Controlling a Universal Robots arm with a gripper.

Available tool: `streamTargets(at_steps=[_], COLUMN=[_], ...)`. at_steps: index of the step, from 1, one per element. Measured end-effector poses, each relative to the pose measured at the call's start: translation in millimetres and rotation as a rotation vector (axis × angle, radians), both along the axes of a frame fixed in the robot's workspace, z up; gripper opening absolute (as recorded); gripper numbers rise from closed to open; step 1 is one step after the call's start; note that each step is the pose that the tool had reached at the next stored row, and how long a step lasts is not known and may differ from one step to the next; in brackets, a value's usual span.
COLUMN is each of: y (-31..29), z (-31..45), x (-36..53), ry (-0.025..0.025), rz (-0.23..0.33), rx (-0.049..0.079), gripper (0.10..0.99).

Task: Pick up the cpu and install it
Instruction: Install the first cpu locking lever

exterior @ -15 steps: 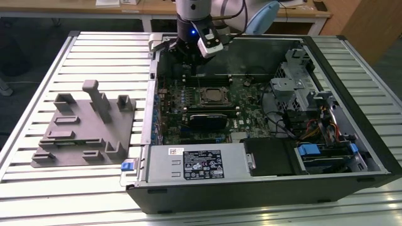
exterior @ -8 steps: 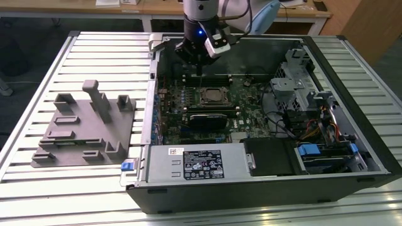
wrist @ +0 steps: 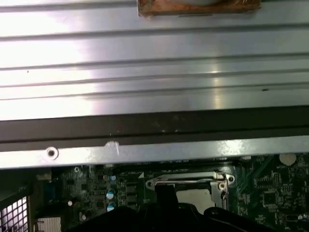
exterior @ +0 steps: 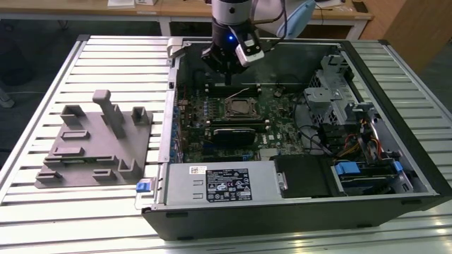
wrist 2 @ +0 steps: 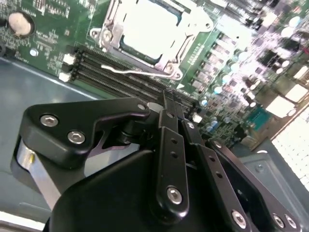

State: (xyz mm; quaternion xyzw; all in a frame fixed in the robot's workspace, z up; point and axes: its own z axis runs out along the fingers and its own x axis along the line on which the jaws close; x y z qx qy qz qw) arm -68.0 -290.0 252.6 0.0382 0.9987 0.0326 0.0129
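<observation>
The cpu (exterior: 240, 108) shows as a pale silvery square lying flat inside the metal-framed socket (exterior: 224, 101) on the green motherboard in the open computer case. Both wrist views show it too, with the cpu (wrist 2: 150, 23) bright inside the socket frame (wrist 2: 107, 30), and the cpu (wrist: 195, 195) just beyond the fingers. My gripper (exterior: 227, 78) hangs over the far part of the board, a short way behind the socket and above it. Its black fingers (wrist 2: 166, 104) meet at the tips, and the gripper (wrist 2: 165, 94) has nothing between them.
The case wall (exterior: 169, 106) and far rim (wrist: 145, 152) bound the board. A black heatsink block (exterior: 233, 135), drive cages (exterior: 332, 95) and cables crowd the exterior view's right. A grey fixture (exterior: 95, 140) lies on the slatted table (exterior: 42, 79). A brown-edged object (wrist: 198, 7) sits beyond the case.
</observation>
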Motion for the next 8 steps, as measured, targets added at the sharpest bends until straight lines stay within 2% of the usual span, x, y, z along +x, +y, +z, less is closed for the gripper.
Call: streamTargets(at_steps=[2,3,8], y=[-0.8,-1.4,-7.5], z=[-0.7,-1.4,-3.7], x=[0.2,0.2,0.2], ry=[0.0003,0.0002,0.0003], rz=[0.000,0.000,0.000], rx=[0.028,0.033,0.034], gripper=[0.106,0.106,0.106])
